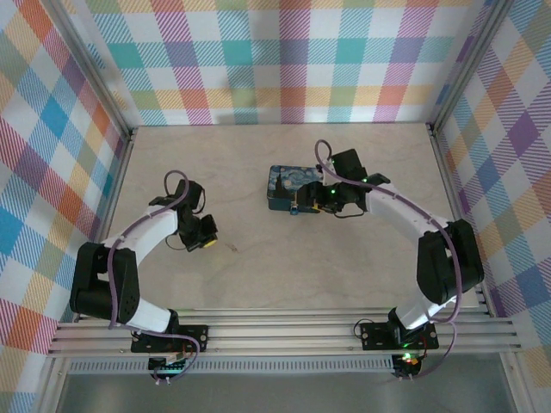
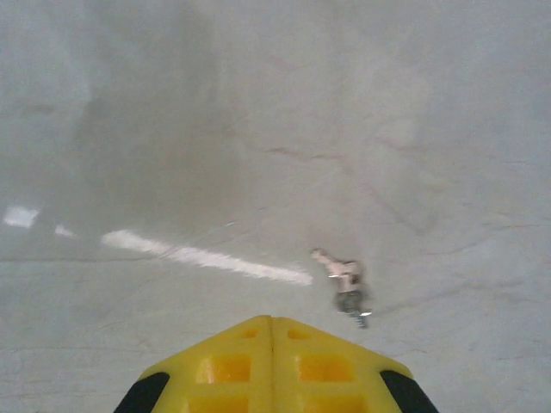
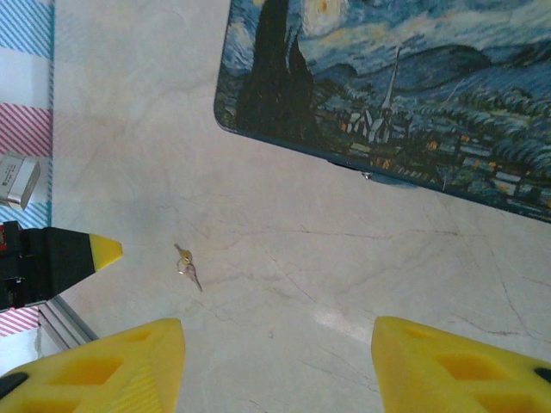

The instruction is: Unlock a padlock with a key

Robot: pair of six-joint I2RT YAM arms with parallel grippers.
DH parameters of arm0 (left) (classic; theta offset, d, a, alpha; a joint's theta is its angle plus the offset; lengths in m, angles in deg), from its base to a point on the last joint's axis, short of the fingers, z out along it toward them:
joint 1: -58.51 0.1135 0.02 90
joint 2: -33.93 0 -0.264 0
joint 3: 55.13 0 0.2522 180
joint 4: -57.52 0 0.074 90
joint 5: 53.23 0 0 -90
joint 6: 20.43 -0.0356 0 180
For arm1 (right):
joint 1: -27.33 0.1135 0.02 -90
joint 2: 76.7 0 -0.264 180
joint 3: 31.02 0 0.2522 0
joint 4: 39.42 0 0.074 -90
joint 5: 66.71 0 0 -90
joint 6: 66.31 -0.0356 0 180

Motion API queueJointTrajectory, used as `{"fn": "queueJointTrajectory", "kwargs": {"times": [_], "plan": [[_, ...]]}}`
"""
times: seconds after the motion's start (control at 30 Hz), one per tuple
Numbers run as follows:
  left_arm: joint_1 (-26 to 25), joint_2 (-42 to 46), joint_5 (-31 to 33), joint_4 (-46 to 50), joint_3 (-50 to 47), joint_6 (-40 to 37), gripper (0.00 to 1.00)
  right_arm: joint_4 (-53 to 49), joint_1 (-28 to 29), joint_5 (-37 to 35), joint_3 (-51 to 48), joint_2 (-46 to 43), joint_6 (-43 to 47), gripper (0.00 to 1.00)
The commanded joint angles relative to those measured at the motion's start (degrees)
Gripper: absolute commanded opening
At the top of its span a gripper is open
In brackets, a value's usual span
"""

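Note:
The key (image 2: 347, 284), tiny and shiny on a small ring, lies flat on the pale table (image 1: 284, 275). My left gripper (image 2: 272, 320) is shut with nothing between its yellow fingers. The key rests just ahead and to the right of its tip, apart from it. From above, the left gripper (image 1: 207, 243) sits a little left of the key (image 1: 232, 248). My right gripper (image 3: 275, 379) hangs open above bare table, near the box's front edge, with the key (image 3: 187, 265) off to its left. The padlock hangs on the box's front.
A dark-blue box (image 1: 288, 185) with a night-sky painting lies at mid-table, next to the right gripper (image 1: 303, 205). Checked walls (image 1: 275, 60) close in the back and sides. An aluminium rail (image 1: 284, 331) runs along the near edge.

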Motion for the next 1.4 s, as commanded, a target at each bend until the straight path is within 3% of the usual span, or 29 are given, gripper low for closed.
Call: {"fn": "queueJointTrajectory", "kwargs": {"times": [0.0,0.13,0.27,0.43,0.63,0.8,1.13,1.23,1.37], "plan": [[-1.41,0.45,2.01,1.79,3.05,0.95,0.07,0.65,-0.07,2.41,0.39,-1.86,-0.63,0.60],[-5.60,-2.34,3.96,3.22,5.06,8.41,0.27,0.89,-0.01,2.72,-0.50,-1.85,-1.24,0.60],[-10.86,-6.10,6.36,4.60,6.52,18.07,0.34,0.77,-0.05,2.99,-0.79,-1.92,-1.43,0.60],[-13.67,-10.44,8.14,5.48,8.97,22.10,0.31,0.32,-0.05,2.91,-1.02,-2.47,-1.00,0.60],[-13.79,-14.34,9.90,6.61,11.73,20.62,0.29,0.57,-0.05,2.78,-2.14,-2.73,-1.30,0.60],[-14.02,-18.50,7.43,7.40,13.11,19.00,0.29,0.49,-0.05,2.53,-2.01,-2.90,-1.27,0.61],[-14.86,-19.46,8.18,6.70,11.49,18.68,0.31,0.30,-0.05,2.32,-1.23,-1.97,-1.26,0.61],[-14.89,-20.23,7.57,5.21,10.75,18.01,0.27,0.33,-0.05,2.25,-1.04,-1.68,-1.45,0.61],[-15.39,-22.09,8.39,5.56,11.39,15.00,0.10,0.66,-0.18,2.11,-1.37,-1.68,-2.38,0.61]]}}
